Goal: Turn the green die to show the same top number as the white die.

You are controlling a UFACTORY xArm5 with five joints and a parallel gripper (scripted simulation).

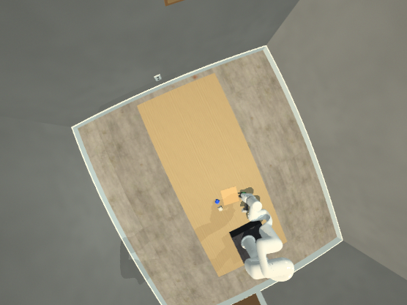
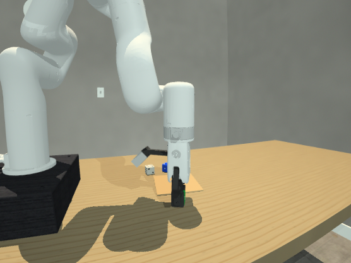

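Observation:
My gripper (image 2: 177, 202) slants down and back toward the base, just in front of the mat's near edge, and is open, with one finger down by the green die (image 2: 183, 197), which shows only as a green sliver behind the black finger. The die sits at table level, off the mat. The tan mat lies flat behind the gripper. The white die (image 2: 149, 169) and the blue die (image 2: 164, 167) rest on the table beyond the mat's far left corner. From above, the gripper (image 1: 241, 195) is at the mat's (image 1: 230, 195) right edge, with the blue die (image 1: 217, 201) and white die (image 1: 220, 208) to the left.
The arm's black base block (image 2: 35, 196) stands at the left on the table. The gripper's other finger juts out to the left, above the white die in the picture. The table's front edge runs along the lower right.

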